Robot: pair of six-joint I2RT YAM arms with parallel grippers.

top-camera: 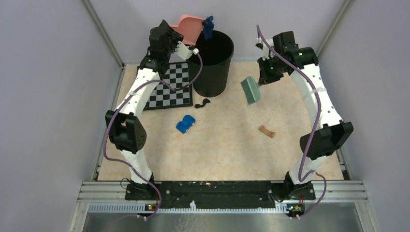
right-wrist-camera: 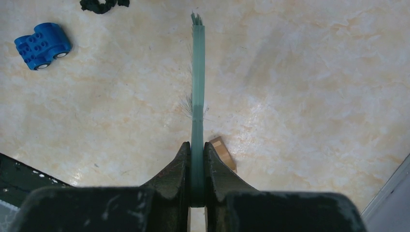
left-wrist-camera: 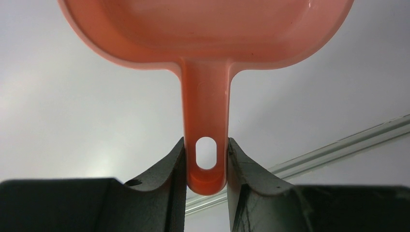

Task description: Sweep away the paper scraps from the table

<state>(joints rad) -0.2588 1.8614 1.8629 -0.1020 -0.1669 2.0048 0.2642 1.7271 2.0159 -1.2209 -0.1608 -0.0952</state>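
Top middle, the left gripper [left-wrist-camera: 206, 159] pinches the pink dustpan [left-wrist-camera: 208, 43] by its handle above the black bin [top-camera: 212, 67]; tip it slowly. The right gripper [right-wrist-camera: 197, 164] is clamped on the brush [right-wrist-camera: 197, 72]. Paper scraps [top-camera: 266, 131] lie mid-frame on the table [top-camera: 227, 150].

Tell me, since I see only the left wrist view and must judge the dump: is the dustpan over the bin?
Observer: The dustpan is raised at the black bin's far-left rim, a blue scrap at its edge.
Operator: Scraps left on the table?
Observer: A black scrap by the bin's base, a tan scrap nearer the right arm.
Operator: And the brush?
Observer: Shut in the right claw, above the table.
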